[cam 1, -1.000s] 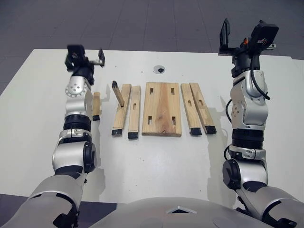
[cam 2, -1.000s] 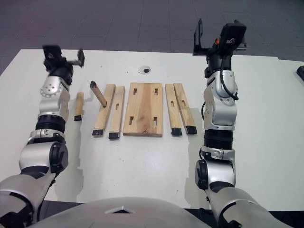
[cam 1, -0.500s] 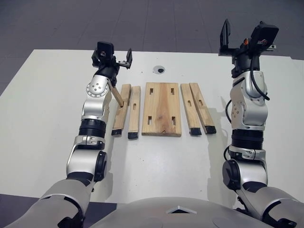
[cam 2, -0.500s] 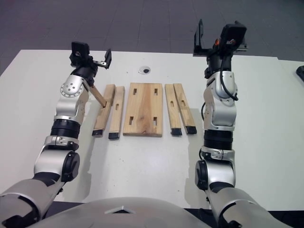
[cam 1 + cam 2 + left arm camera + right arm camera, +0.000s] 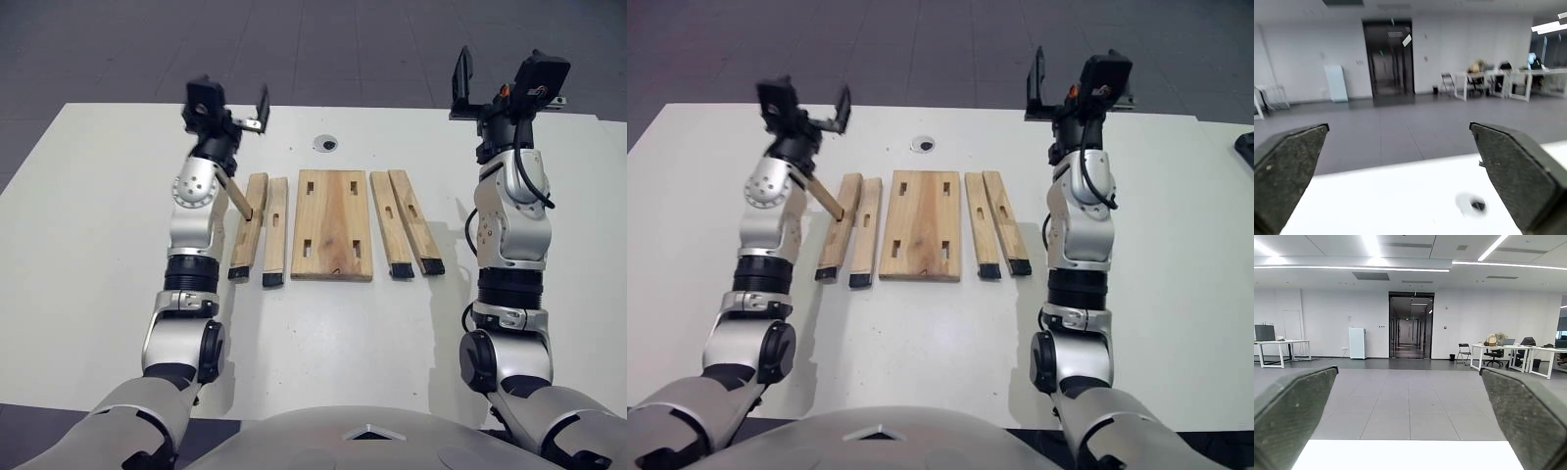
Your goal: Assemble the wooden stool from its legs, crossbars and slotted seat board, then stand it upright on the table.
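now the left gripper has its jaws spread wide with nothing between them, raised over the far part of the table, just beyond the left pair of legs. in its wrist view the left gripper frames white tabletop and the hole. a second ago it hung further out to the left; since then the arm has swung inward and now crosses the upper end of the crossbar. the right gripper is likewise wide open and empty, held high at the far right of the table, and it has not moved. counted on the table: one board lying flat in the middle, four legs lying flat, two close together on each side of the board and parallel to it, and one crossbar in sight, standing tilted with its lower end on the outermost left leg. none of the wood has shifted. one small round hole sits in the table just beyond the board.
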Available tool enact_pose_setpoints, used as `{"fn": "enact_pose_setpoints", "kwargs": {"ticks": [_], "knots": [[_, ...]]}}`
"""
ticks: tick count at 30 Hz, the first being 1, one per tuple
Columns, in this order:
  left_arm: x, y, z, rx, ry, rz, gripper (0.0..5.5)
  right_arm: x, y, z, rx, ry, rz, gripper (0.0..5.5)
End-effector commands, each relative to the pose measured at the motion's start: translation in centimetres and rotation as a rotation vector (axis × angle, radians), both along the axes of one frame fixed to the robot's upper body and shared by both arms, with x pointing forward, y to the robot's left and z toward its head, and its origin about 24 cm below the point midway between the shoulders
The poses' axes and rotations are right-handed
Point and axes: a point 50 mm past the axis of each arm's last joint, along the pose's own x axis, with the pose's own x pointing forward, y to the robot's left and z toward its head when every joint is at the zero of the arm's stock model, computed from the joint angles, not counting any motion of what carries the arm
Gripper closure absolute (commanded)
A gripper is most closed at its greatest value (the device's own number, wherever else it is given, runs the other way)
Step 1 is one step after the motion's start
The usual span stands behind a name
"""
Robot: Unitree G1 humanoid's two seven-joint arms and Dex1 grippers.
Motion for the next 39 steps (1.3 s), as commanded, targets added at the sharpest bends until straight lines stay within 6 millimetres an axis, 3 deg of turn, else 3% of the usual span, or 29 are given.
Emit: {"fn": "enact_pose_setpoints", "kwargs": {"ticks": [1,6,10,14,18,22,26,39], "knots": [[-1.7,0.2,1.1,0.116,-0.051,0.041,0.13,-0.3,-0.2,-0.1,-0.003,0.001,-0.013,0.1],[-6.2,0.3,-1.1,0.179,0.049,0.003,0.13,-0.9,-1.1,-0.4,-0.014,0.01,-0.04,0.1],[-11.2,0.3,-4.2,0.204,0.234,-0.04,0.13,-2.1,-2.4,-1.2,-0.022,0.032,-0.091,0.1],[-15.0,-0.1,-8.2,0.277,0.453,-0.084,0.13,-3.3,-2.8,-2.3,-0.014,0.061,-0.126,0.1],[-17.3,0.1,-12.1,0.355,0.616,-0.098,0.13,-3.5,-2.4,-2.7,-0.008,0.074,-0.12,0.1],[-17.9,0.8,-14.5,0.307,0.731,-0.078,0.13,-3.4,-2.2,-2.7,-0.008,0.076,-0.11,0.1],[-17.9,1.2,-15.5,0.275,0.777,-0.065,0.13,-3.4,-2.2,-2.7,-0.006,0.077,-0.108,0.1],[-18.0,1.5,-17.7,0.007,0.996,-0.095,2.24,-3.5,-1.8,-2.9,0.006,0.076,-0.097,0.1]]}}
